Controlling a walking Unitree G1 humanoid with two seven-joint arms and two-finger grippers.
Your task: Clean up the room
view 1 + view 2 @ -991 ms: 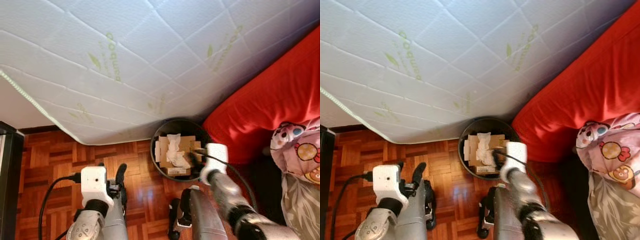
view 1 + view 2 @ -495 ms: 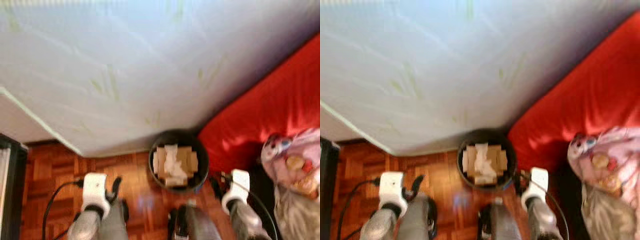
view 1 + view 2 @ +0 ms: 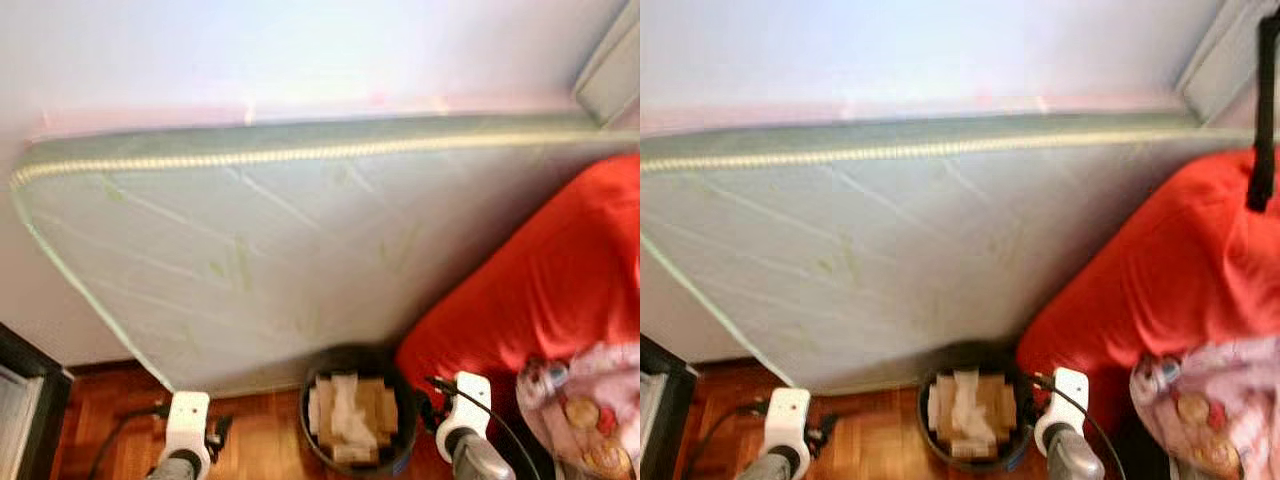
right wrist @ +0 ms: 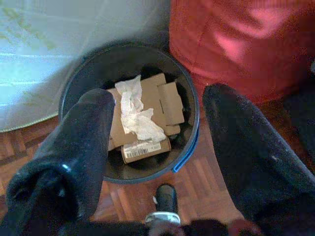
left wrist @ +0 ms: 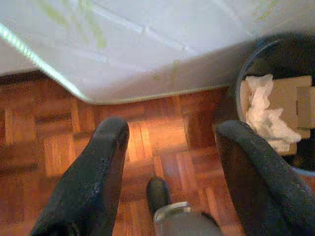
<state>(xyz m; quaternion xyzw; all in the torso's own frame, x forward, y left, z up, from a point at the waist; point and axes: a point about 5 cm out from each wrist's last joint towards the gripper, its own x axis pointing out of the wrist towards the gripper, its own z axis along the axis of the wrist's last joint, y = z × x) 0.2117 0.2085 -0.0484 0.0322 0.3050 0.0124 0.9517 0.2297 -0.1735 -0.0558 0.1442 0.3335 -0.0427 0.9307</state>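
Lying below the right gripper [image 4: 155,162], jaws apart: bin [image 4: 189,128].

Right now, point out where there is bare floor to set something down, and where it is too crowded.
Bare parquet floor lies between the leaning mattress and the open left gripper, beside the bin. The bin is crowded with cardboard and crumpled paper, and wedged between mattress and red cushion. The open right gripper hangs above it.

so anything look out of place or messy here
Yes: a bare mattress stands on edge against the wall, tilted, not on a bed. The bin below holds cardboard and crumpled paper, nothing spilled.
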